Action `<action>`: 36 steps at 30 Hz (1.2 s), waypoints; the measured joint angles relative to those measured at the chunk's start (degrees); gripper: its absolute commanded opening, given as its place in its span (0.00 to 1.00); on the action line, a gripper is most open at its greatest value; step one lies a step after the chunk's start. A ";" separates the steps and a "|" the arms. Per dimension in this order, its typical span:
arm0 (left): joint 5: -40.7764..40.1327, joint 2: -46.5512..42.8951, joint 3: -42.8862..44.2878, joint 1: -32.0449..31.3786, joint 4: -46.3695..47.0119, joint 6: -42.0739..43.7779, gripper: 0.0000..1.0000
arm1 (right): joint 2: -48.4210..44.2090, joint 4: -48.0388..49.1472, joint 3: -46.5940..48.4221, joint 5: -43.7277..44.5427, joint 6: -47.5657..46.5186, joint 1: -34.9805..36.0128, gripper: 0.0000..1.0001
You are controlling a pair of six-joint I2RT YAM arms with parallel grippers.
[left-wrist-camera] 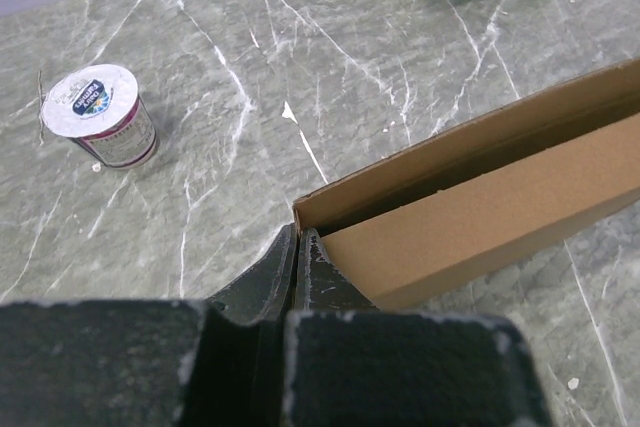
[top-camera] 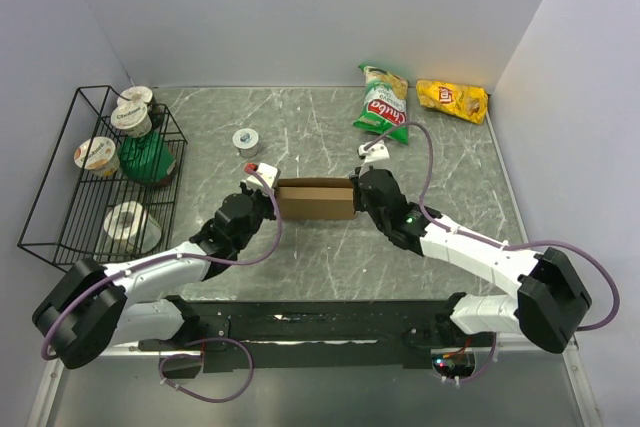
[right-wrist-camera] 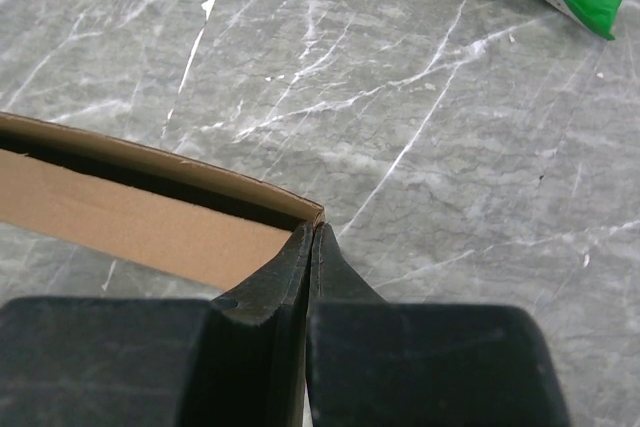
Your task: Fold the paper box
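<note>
From above, the paper box (top-camera: 315,199) sits near the middle of the tabletop (top-camera: 300,259) as a low brown trough with its long walls raised. The left tool (top-camera: 264,195) meets its left end and the right tool (top-camera: 358,191) its right end. A wire rack (top-camera: 60,209) of cups stands well to the left, and a green snack bag (top-camera: 383,107) and a yellow snack bag (top-camera: 452,99) lie at the far right, apart from the work. In the left wrist view the left tool is clenched, its fingertips (left-wrist-camera: 275,269) pressed together right at the box's end corner; whether a sliver of cardboard is nipped between them cannot be told. A lone yogurt cup (left-wrist-camera: 100,112) stands well off. In the right wrist view the right tool is likewise clenched, its fingertips (right-wrist-camera: 285,269) touching the opposite corner. The step in hand looks like squaring the raised walls from both ends. The next move probably calls for even, gentle pressure at each end, so that the thin sheet neither buckles nor skids across the smooth stone.
</note>
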 measured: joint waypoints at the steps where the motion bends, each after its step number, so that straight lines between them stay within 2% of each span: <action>1: -0.33 0.20 0.02 -0.07 0.26 -0.17 0.01 | -0.26 0.17 -0.37 0.35 0.42 0.26 0.00; 17: -2.67 1.18 0.09 -0.81 1.44 -1.73 0.01 | -1.05 4.31 -3.37 4.66 6.03 2.21 0.00; 36: -3.80 1.36 0.85 -1.03 0.33 -3.02 0.01 | -2.08 14.91 -10.21 11.06 5.05 6.05 0.00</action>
